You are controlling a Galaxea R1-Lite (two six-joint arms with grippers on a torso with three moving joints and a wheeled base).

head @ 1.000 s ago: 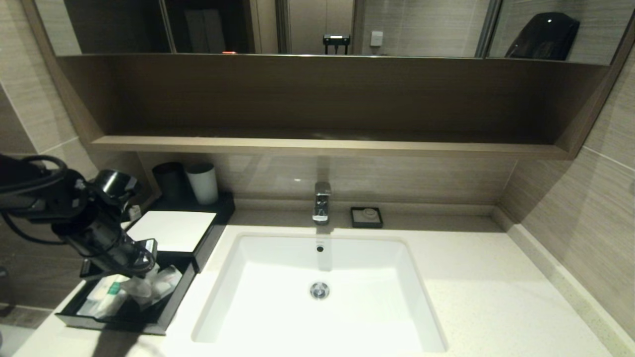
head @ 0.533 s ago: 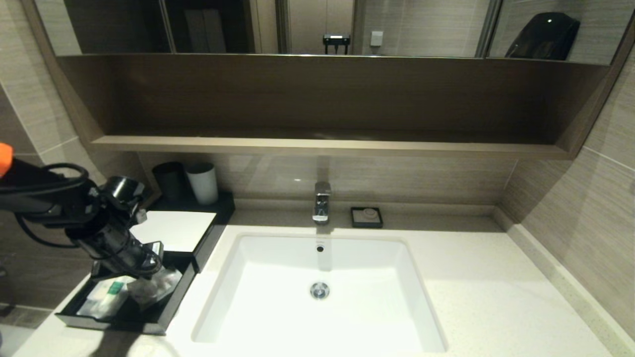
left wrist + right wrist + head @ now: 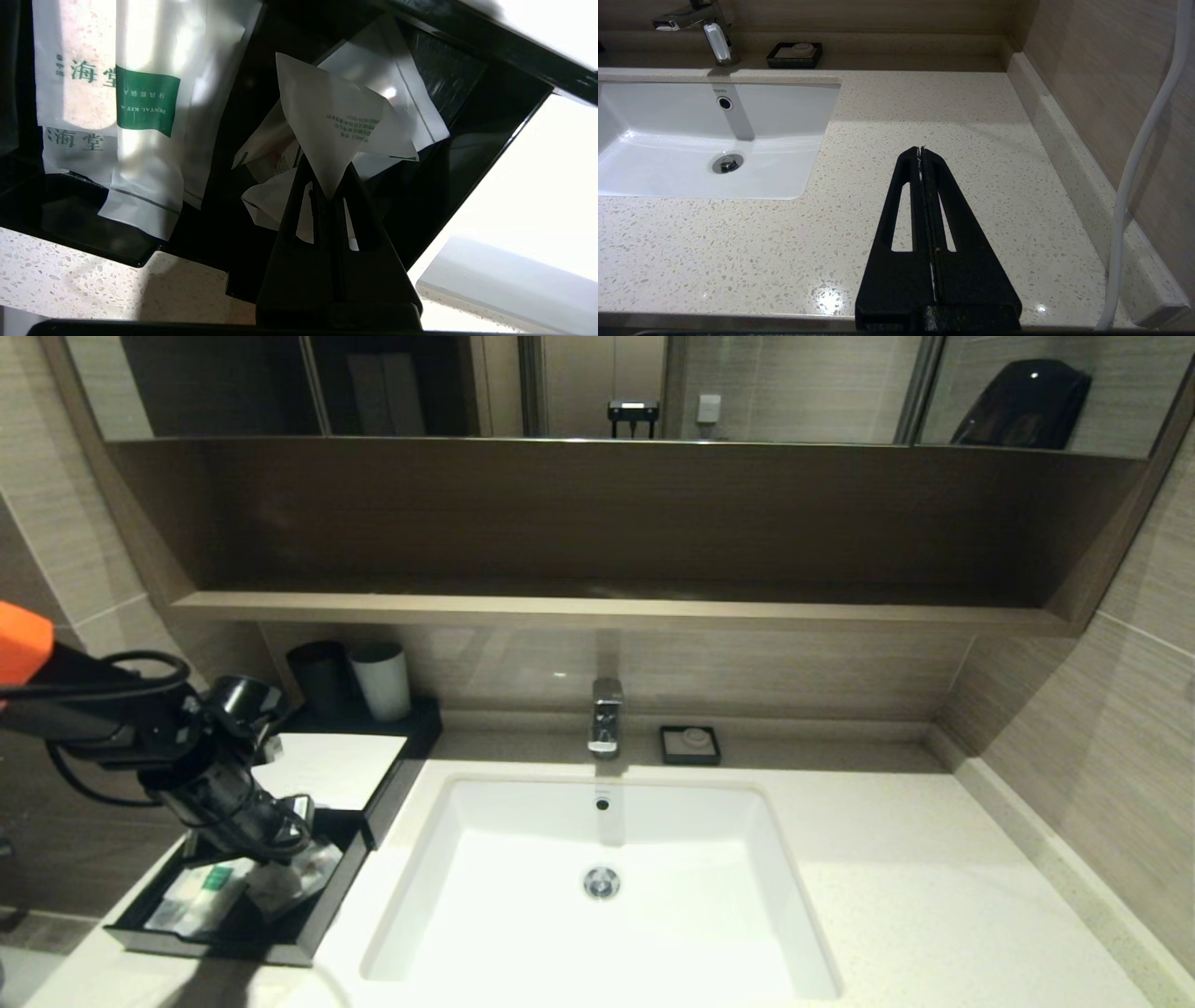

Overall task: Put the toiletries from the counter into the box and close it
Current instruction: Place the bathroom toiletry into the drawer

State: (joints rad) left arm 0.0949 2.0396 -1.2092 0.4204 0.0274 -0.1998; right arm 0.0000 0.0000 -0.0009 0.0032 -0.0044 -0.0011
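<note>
Crumpled toiletry packet pinched between closed left gripper fingers, held over box drawer at lower left of frame, right gripper fingers closed, empty, above worktop

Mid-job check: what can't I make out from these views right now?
- Head view: the left gripper covers where the pinched packet sits in the drawer.
- Head view: right gripper out of frame.
- Left wrist view: packets underneath overlap, so the count is unclear.
- Box interior hidden by its white top.
</note>
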